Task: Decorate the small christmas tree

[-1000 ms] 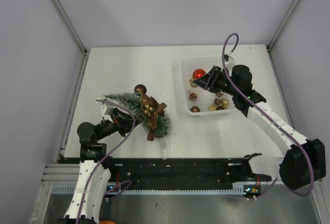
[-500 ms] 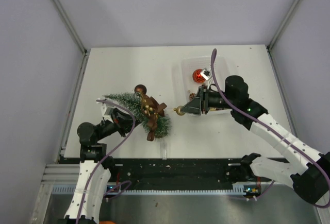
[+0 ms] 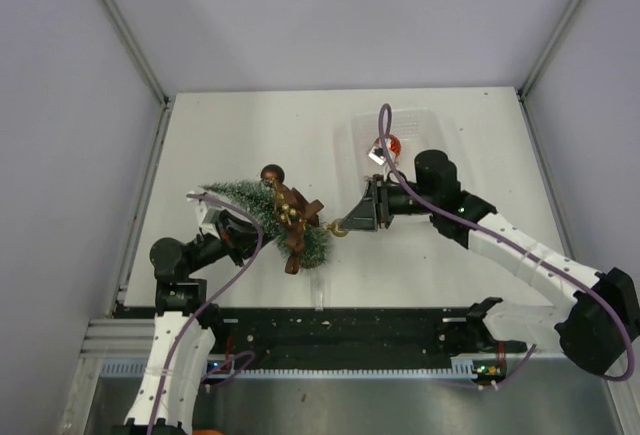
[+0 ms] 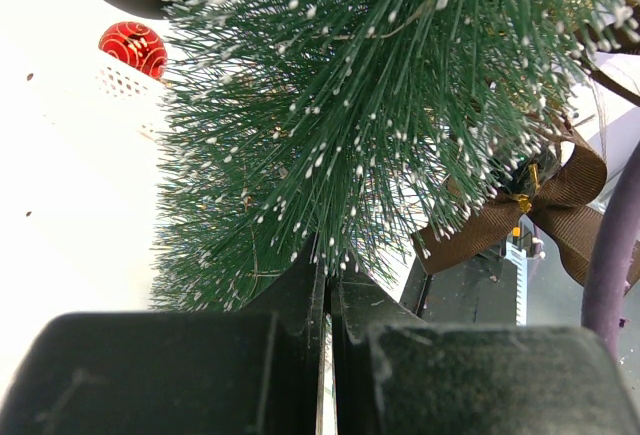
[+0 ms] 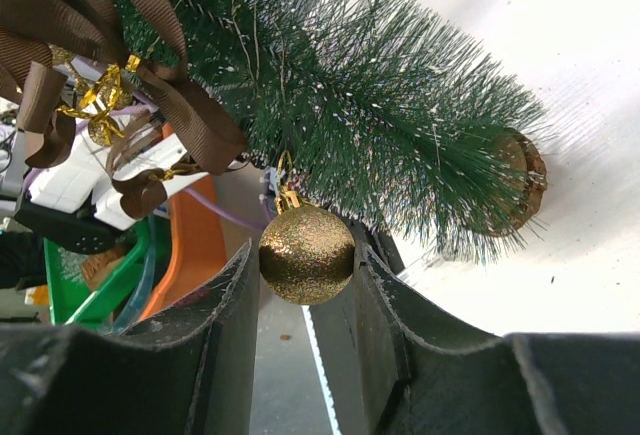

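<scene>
The small christmas tree (image 3: 250, 198) lies tilted, tip to the left and wooden disc base (image 5: 525, 180) to the lower right. A brown bauble (image 3: 272, 172) and a brown ribbon bow (image 3: 292, 217) hang on it. My left gripper (image 3: 232, 225) is shut on the tree's bristles (image 4: 350, 105), its fingers (image 4: 300, 285) pressed together. My right gripper (image 3: 350, 221) is shut on a gold glitter bauble (image 5: 306, 253), holding it by its sides. The bauble's gold cap and loop touch the lower bristles (image 5: 370, 105) near the base. In the top view the gold bauble (image 3: 338, 226) sits just right of the tree's wide end.
A clear plastic bin (image 3: 355, 130) stands at the back right with a red patterned bauble (image 3: 388, 145) in it; my right arm covers much of the bin. The same red bauble (image 4: 133, 47) shows in the left wrist view. A black rail (image 3: 330, 325) runs along the near edge.
My right gripper has travelled left from the bin to the tree's wide end, carrying the gold bauble. The left gripper and the tree have not moved.
</scene>
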{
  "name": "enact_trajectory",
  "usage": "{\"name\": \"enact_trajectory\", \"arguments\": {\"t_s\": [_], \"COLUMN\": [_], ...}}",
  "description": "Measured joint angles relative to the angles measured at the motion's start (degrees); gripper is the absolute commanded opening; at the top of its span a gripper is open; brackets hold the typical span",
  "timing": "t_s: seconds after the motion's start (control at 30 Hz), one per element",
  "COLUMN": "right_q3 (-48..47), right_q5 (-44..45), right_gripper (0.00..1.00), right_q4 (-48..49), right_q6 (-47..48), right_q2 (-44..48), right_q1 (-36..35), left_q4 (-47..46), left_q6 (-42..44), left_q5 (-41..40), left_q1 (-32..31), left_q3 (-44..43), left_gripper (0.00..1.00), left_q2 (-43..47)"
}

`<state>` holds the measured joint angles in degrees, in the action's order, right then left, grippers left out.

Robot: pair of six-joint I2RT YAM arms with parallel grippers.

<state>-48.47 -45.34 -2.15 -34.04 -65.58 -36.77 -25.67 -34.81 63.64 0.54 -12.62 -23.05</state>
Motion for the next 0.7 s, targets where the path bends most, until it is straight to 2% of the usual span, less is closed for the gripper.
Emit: {"name": "enact_trajectory", "arguments": {"t_s": [0.27, 0.7], "right_q3": [-0.55, -2.91], "right_q5": [-0.35, -0.22], "right_gripper": [0.08, 0.08], "right_q4": [3.28, 3.26], "right_q6": [-0.26, 0.61], "right_q2": [-2.19, -3.41], "right_q1": [-0.31, -0.31], "left_q4": [0.0, -0.02], "left_q6": [0.0, 0.0], "left_q5": [0.0, 0.0], "left_q1": [-0.02, -0.02], "left_q3": [0.0, 0.0], "left_gripper": [0.0, 0.0], "left_q2": [-0.09, -0.09]}}
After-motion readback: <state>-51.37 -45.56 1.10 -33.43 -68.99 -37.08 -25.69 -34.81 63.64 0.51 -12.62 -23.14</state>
